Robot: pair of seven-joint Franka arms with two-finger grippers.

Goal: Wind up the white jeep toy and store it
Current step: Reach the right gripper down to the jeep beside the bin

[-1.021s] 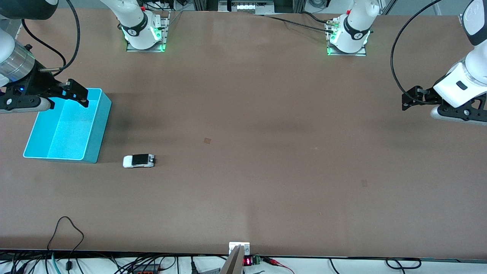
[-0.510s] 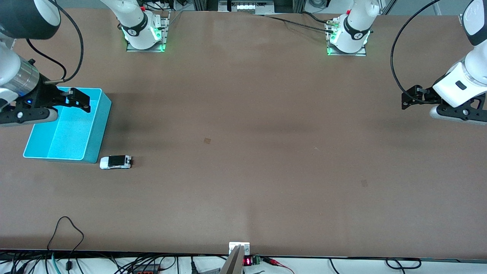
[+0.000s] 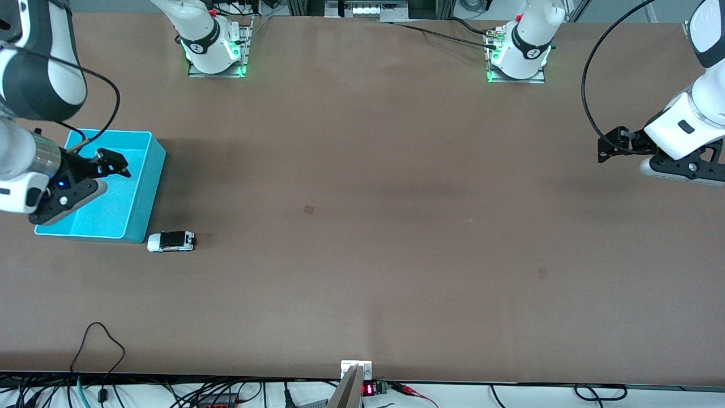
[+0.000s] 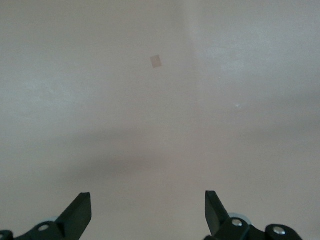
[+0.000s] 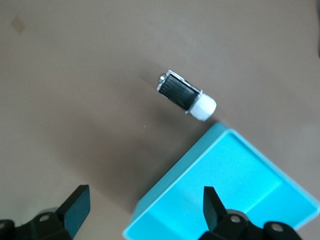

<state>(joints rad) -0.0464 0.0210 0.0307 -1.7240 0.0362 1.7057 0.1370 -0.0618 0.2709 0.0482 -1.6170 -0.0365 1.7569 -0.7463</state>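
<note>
Brown table (image 3: 396, 226); cyan bin (image 3: 144, 187) at the right arm's end; right gripper (image 3: 113, 164) over it, fingers apart, empty; left gripper (image 3: 609, 148) waiting, fingers apart; white jeep toy (image 3: 170, 241) on the table just beside the bin's nearer corner.

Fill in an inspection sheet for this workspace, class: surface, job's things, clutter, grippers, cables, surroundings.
Surface: brown table, small marks.
Job's things: white jeep toy on the table beside the cyan bin, near its corner; whether touching, cannot tell.
Clutter: nothing seen.
Grippers: right gripper over the bin, jaws open, empty; left gripper waits over the left arm's end, jaws open, empty.
Cables: black cable on the table's near edge.
Surroundings: arm bases lit green.
</note>
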